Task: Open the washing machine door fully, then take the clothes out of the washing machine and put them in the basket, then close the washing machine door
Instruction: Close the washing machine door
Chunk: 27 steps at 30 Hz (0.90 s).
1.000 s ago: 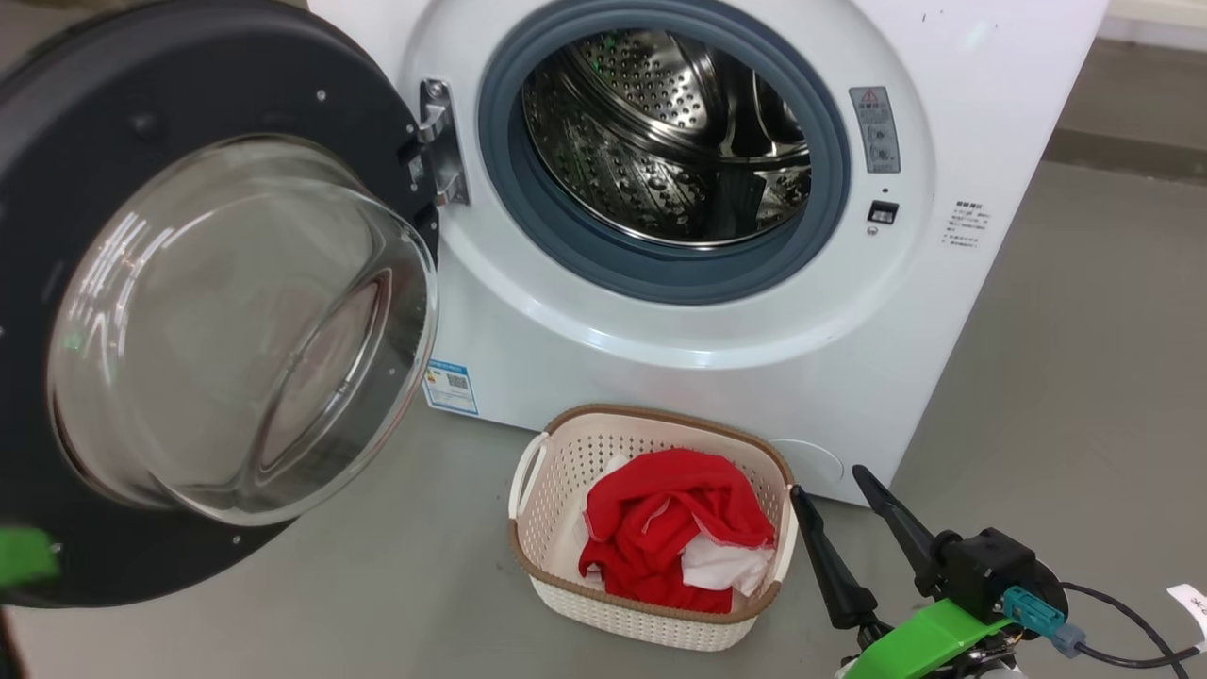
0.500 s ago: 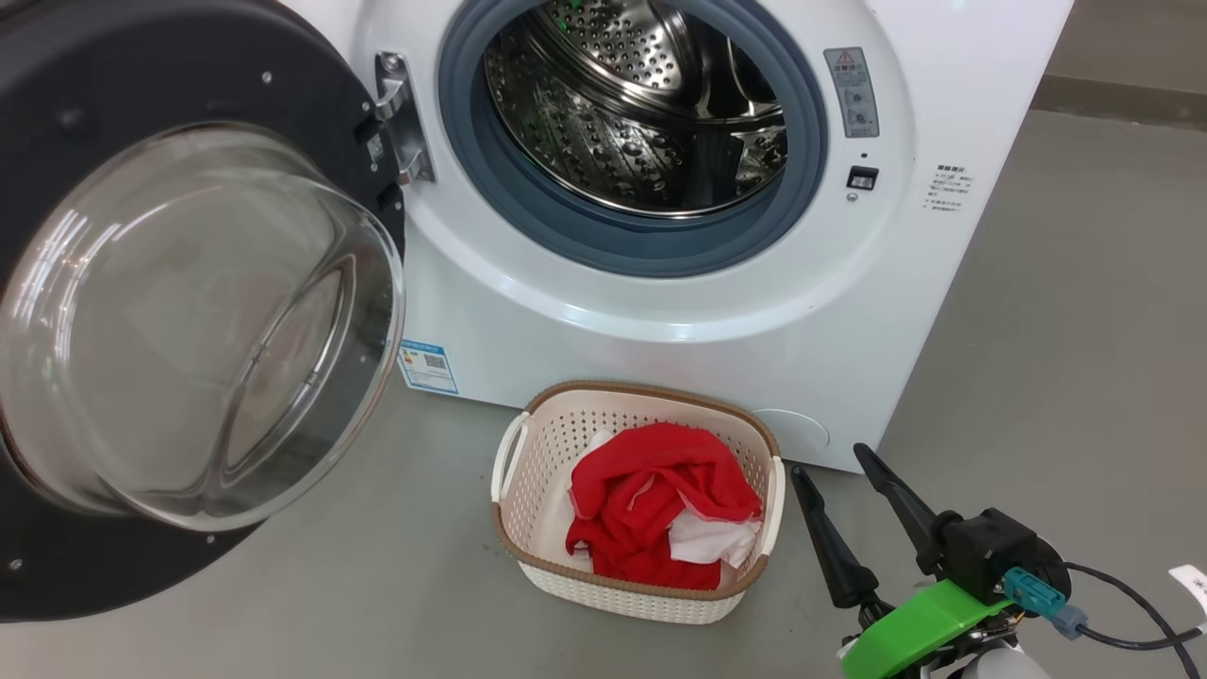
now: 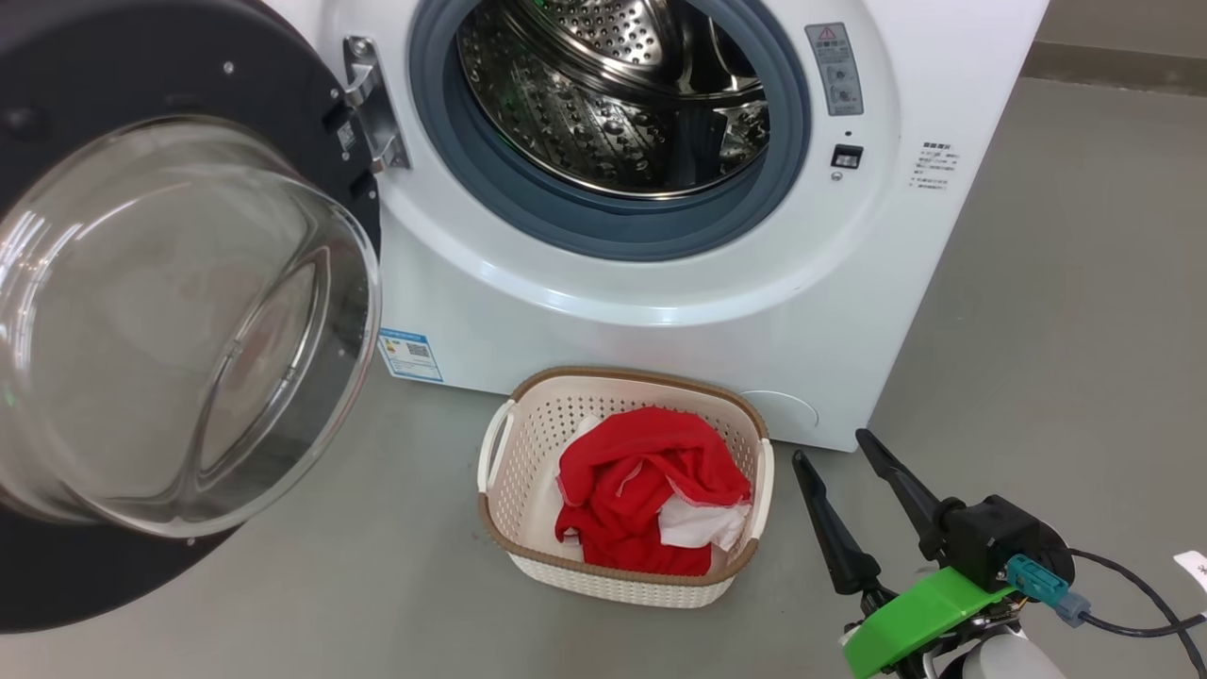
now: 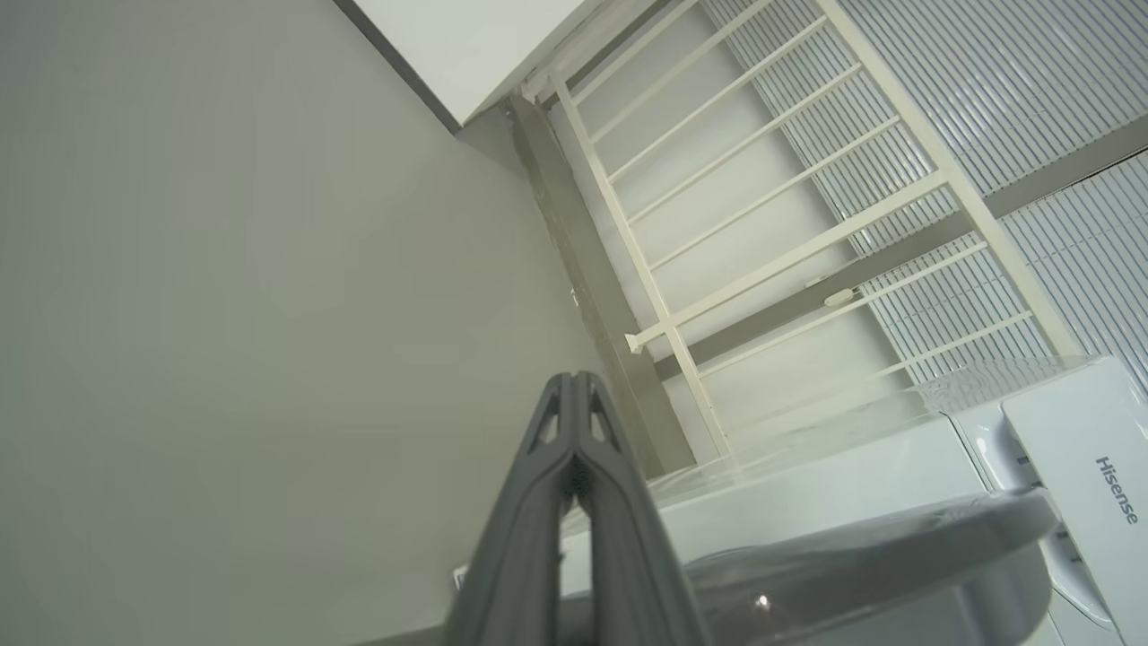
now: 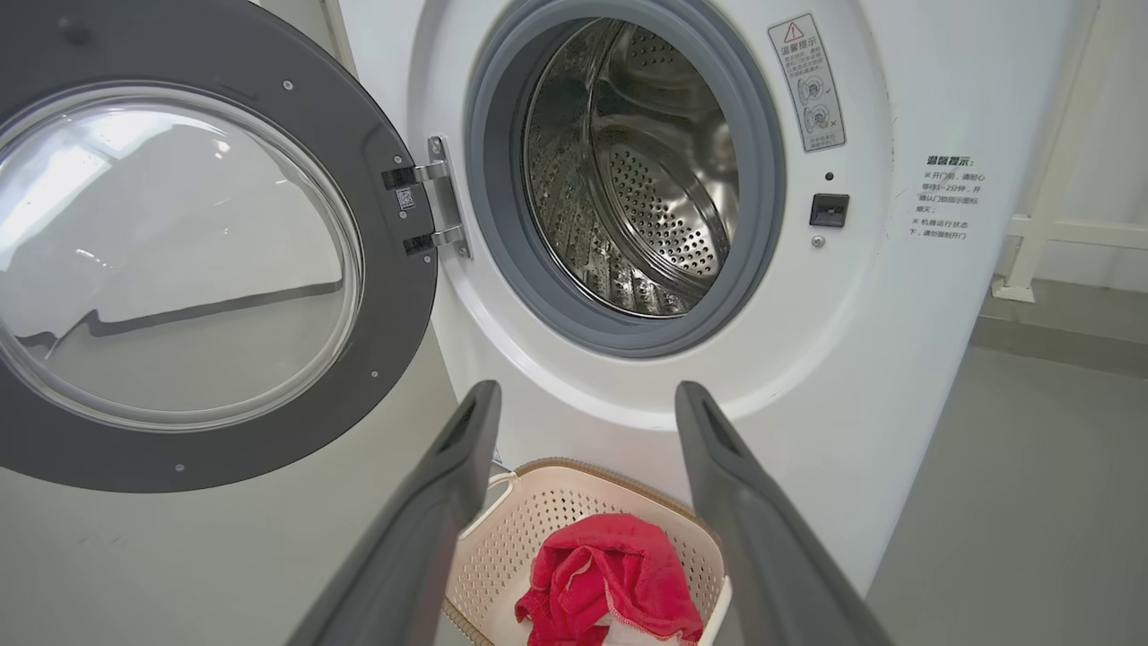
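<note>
1. Finding the washing machine door swung wide on its hinge, out to the left of the washing machine, glass bowl bulging outward.
2. Peering into the drum: bare perforated steel, no fabric to be seen from here.
3. Spotting the clothes bunched up in the basket, red with a flash of white, down on the floor just in front of the machine.
4. Reading the right gripper as fully spread: jaws wide apart, holding nothing, hanging low just to the right of the basket.
5. Catching the left gripper in its wrist view: jaws pressed flat together, nothing between them, aimed about level past the machine's left side, with what looks like the door's dark edge just below.
6. Judging only the closing left to do.
7. Expecting a stiff, fairly heavy door that swings easily on its hinge, with a glossy rim likely slick to the touch and a glass bowl best left alone.
8. No real need to grasp. Better to push flat against the black rim on the side farthest from the hinge, then press firmly there to seat the latch.
</note>
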Available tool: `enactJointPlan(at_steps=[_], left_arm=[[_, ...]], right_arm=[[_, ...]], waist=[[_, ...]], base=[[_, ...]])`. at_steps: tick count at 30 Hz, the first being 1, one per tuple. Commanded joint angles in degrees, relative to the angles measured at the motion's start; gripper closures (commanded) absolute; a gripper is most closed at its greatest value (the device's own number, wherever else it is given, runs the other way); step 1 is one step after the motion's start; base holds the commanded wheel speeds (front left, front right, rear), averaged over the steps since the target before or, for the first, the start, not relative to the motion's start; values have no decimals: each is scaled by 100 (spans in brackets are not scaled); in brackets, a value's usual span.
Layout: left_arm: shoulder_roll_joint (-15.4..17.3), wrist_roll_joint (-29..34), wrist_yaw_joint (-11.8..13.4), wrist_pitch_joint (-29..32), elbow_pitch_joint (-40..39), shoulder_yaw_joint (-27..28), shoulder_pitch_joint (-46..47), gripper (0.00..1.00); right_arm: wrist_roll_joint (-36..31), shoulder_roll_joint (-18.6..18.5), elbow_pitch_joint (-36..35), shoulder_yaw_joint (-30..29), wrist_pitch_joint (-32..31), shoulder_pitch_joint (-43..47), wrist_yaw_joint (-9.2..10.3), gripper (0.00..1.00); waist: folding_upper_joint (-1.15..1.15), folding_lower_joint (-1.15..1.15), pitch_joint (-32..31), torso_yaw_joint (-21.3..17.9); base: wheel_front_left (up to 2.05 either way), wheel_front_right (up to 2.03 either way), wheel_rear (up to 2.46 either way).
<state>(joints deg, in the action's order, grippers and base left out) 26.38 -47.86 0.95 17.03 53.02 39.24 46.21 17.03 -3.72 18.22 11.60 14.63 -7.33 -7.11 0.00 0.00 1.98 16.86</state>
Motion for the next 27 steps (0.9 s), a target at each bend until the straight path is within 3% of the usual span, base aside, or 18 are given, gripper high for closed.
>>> enactJointPlan(at_steps=[1,5,14,23,27], left_arm=[[434,-109,-88,234,-19,86,131,100],[546,-126,-278,618,145,-35,84,100],[397,-230,-604,1153,142,-239,-91,100],[-88,-475,-733,1597,-415,-341,-405,100],[-376,-730,-638,1728,-841,-177,-560,100]], right_arm=[[-45,-39,-128,124,37,-227,-37,0],[-48,-57,-127,120,37,-245,-37,0],[-65,-27,-121,34,37,-171,-37,0],[-46,30,-108,-16,37,-74,-37,0],[-37,52,-108,-18,37,-12,-37,0]], waist=[[0,0,18,-34],[0,0,31,-62],[0,0,-68,-5],[0,0,-219,86],[0,0,-289,90]], base=[[0,0,0],[0,0,0],[0,0,0],[0,0,0],[0,0,0]])
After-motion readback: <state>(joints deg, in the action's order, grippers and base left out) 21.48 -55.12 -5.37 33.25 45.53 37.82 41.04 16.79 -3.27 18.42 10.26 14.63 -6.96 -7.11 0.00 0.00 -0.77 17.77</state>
